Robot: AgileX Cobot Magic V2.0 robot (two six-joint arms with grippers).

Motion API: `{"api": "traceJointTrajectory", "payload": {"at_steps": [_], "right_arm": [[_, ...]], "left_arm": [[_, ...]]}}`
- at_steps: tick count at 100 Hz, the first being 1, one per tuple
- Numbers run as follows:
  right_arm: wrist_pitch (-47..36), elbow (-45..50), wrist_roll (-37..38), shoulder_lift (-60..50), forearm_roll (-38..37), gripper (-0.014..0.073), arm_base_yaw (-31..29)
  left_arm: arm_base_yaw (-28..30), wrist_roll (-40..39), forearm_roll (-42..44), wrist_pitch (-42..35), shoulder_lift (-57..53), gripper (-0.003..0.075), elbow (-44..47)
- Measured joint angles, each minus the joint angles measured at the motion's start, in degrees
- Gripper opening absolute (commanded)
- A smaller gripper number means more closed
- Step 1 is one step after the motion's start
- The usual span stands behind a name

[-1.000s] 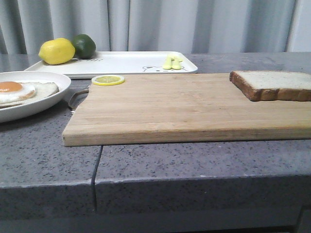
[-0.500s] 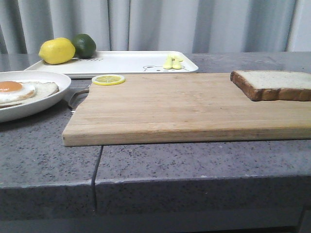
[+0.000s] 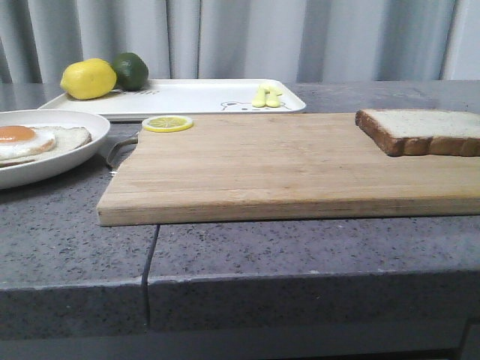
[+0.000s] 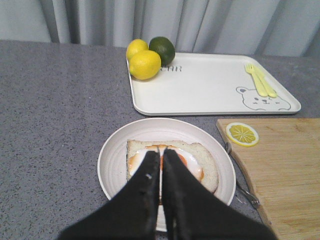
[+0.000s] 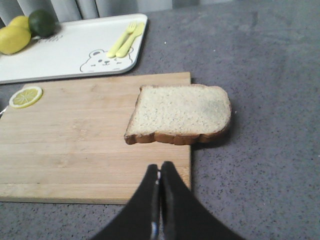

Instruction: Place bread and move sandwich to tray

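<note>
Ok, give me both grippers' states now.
Left gripper: shut, holding nothing, above the sandwich.
Right gripper: shut, holding nothing, short of the bread.

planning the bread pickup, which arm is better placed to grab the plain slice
Right. The right gripper, fingers shut, hangs just short of the bread at the cutting board edge. The left gripper, also shut, is over the sandwich, far from that slice.

Both grippers, left [image 4: 160, 156] and right [image 5: 159, 172], have fingers pressed together, empty.
</note>
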Motion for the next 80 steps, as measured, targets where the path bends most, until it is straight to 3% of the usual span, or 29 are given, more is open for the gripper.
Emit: {"api": "traceJointTrajectory", "payload": {"at_steps": [17,55,64,80], "right_arm": [[3.19,-5.34,0.09,8.67,0.37,-0.007,0.0],[3.72,-5.78,0.09,14.55,1.89,-0.0056,0.0],[3.64,-5.78,0.09,14.55,1.99,0.0026,0.0],[3.37,-5.78,0.09,14.55,2.1,0.0288,0.0]], "left_arm": [[0.0,0.0,-0.13,3.05,6.75,-0.002,-5.93],[0.0,0.0,-0.13,4.54,12.31,0.0012,-6.21],[0.0,0.0,-0.13,4.64,12.4,0.0095,-6.21],[0.0,0.0,-0.3,4.75,12.4,0.0278,-6.21]]}}
